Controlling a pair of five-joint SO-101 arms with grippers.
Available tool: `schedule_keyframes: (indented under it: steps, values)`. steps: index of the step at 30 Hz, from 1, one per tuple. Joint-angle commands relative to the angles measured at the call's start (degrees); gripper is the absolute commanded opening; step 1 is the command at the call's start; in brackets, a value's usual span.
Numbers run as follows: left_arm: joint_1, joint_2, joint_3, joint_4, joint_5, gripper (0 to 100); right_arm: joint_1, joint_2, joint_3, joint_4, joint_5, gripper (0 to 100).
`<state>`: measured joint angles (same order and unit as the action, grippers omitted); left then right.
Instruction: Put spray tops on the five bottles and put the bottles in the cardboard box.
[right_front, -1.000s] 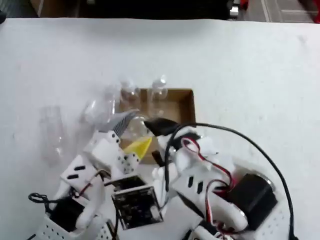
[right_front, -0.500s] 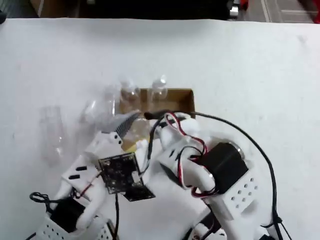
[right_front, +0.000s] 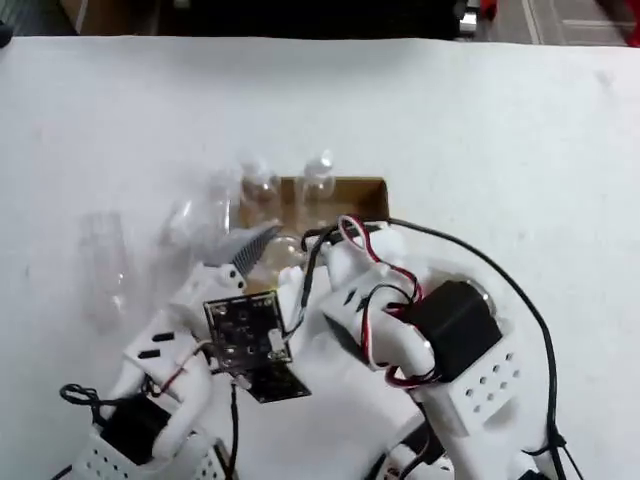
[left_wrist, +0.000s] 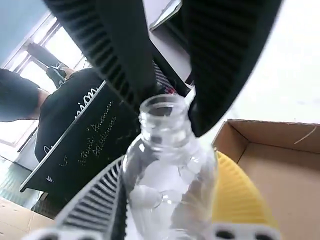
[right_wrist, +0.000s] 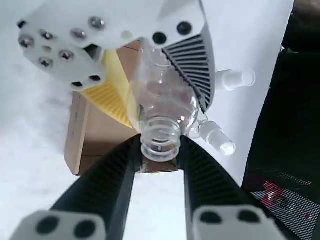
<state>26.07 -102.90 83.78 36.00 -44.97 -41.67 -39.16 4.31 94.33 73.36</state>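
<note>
A clear bottle with an uncapped neck is held by its body in my left gripper, between the grey and yellow fingers. My right gripper has its black fingers pressed on either side of the bottle's neck. In the high view both grippers meet over the near edge of the cardboard box, left gripper beside right gripper. Two clear bottles lie with their necks over the box's far wall. Both have whitish spray tops on.
Two more clear bottles lie on the white table left of the box, one close to it and another farther out. The arms' bodies and cables crowd the near side. The far and right parts of the table are bare.
The right arm has swung left and forward over the box, bringing its black fingers onto the bottle's neck. The left wrist has turned, and the bottle now points toward the right gripper.
</note>
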Motion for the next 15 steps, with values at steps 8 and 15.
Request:
schedule_keyframes:
  steps: [8,15]
  values:
    - [2.4,-0.7,-1.0,-1.7,0.0,2,0.0,0.1,-0.1,-2.3,-0.1,1.2]
    - [6.1,-0.7,-1.8,-1.7,2.2,2,0.3,-0.1,-0.1,-6.3,-3.0,1.6]
